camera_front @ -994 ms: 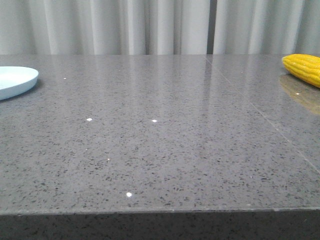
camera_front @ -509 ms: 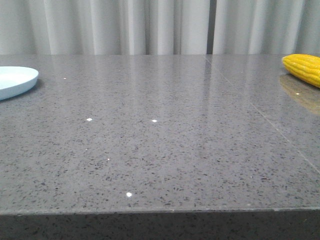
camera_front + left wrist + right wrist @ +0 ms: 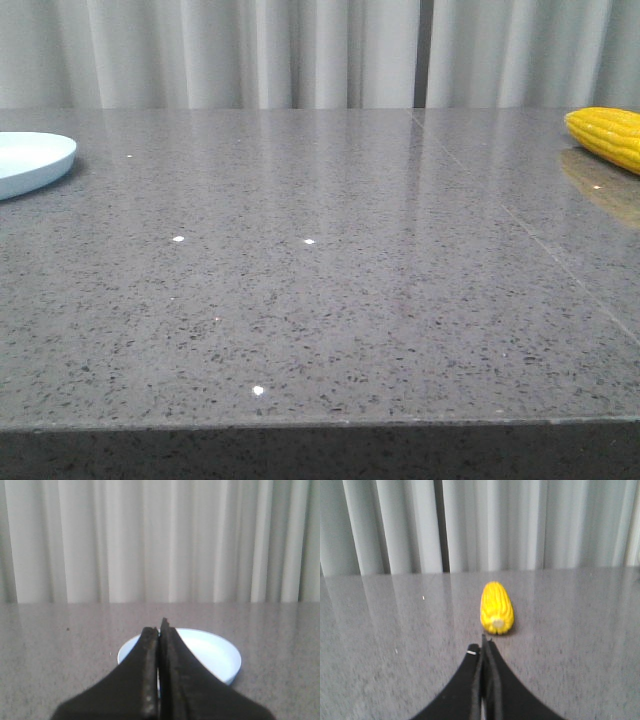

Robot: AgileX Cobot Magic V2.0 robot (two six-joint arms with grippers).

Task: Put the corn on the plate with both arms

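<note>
Corn (image 3: 606,136): one bright yellow cob, lying on its side at the far right of the grey speckled surface (image 3: 320,300), partly cut off by the edge of the front view; untouched, not lifted. In the right wrist view the same cob (image 3: 496,607) lies end-on ahead of the right gripper (image 3: 484,645), pale stub toward the camera, near but clearly apart from the fingertips. Plate (image 3: 32,160): round, pale blue-white, shallow, at the far left of the surface, well apart from the cob; nothing on the part that shows. In the left wrist view the plate (image 3: 210,652) sits just beyond the left gripper (image 3: 159,630), partly hidden by its fingers, with no visible contact. Right gripper: fingers pressed together, holding nothing. Left gripper: fingers likewise pressed together, holding nothing. Neither arm shows in the front view. Backdrop: pale pleated curtain (image 3: 300,50) behind the surface. Progress, as judged: task at its very start. Nothing done so far: cob not grasped, plate not handled. Left to do: spread the right fingers, close them about the cob, carry it across the surface to the plate side, possibly with a hand-over between arms, and set it down inside the rim.
</note>
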